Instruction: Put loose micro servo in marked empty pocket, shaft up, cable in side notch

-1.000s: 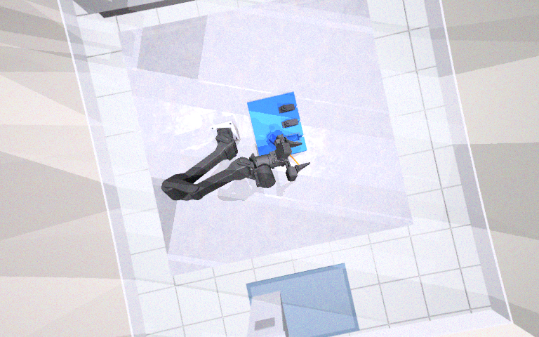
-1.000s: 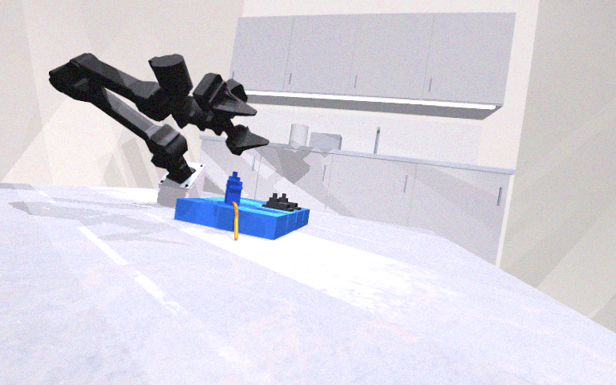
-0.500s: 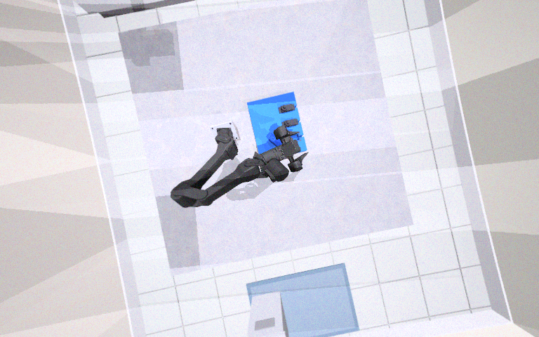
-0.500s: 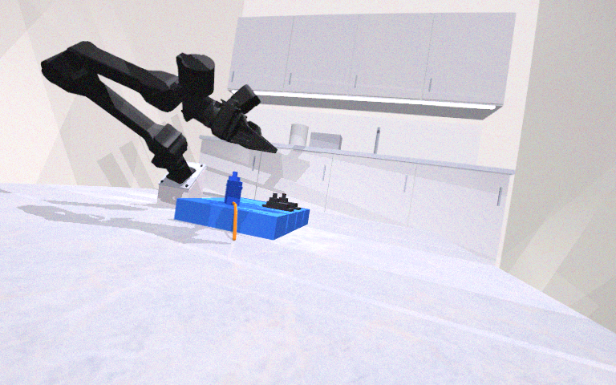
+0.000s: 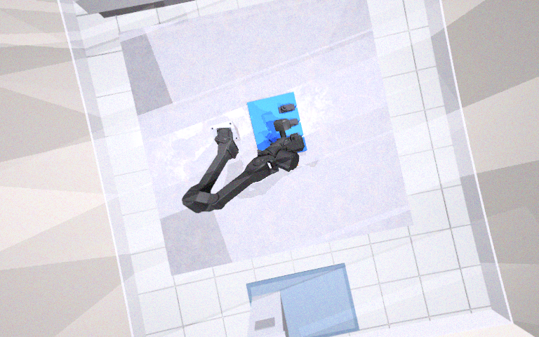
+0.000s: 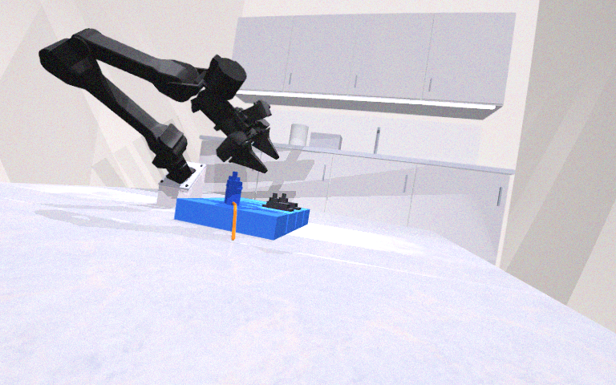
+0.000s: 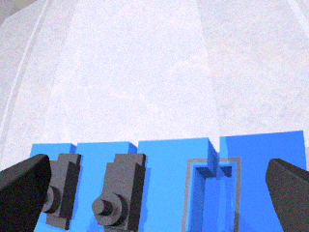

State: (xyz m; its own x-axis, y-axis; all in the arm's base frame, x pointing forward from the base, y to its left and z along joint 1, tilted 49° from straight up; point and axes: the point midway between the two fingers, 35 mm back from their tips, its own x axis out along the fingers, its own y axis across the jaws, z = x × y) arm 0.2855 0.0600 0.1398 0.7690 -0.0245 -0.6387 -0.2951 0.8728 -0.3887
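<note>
The loose blue micro servo (image 5: 272, 137) (image 6: 233, 190) stands tall on the blue deck (image 5: 258, 113) (image 6: 204, 212) (image 7: 164, 205), outside the pocket. The arm partly covers it in the top view, and it is out of the wrist view. Its orange cable (image 6: 234, 222) hangs down past the deck's side. The empty pocket with its grey outline (image 7: 237, 193) shows right of centre in the wrist view, its side notch at the far edge. My gripper (image 5: 293, 133) (image 6: 271, 164) (image 7: 161, 169) is open and empty, tilted down above the deck, its fingers apart on either side of the wrist view. Which way the servo's shaft points is unclear.
Two black servos sit in the deck beside the pocket: one (image 5: 286, 107) (image 7: 63, 190) farther away, the other (image 5: 294, 122) (image 7: 113, 181) nearer and partly under a finger in the top view. The arm's white base plate (image 5: 234, 128) (image 6: 195, 170) stands behind the deck. Cabinets (image 6: 391, 58) line the back wall.
</note>
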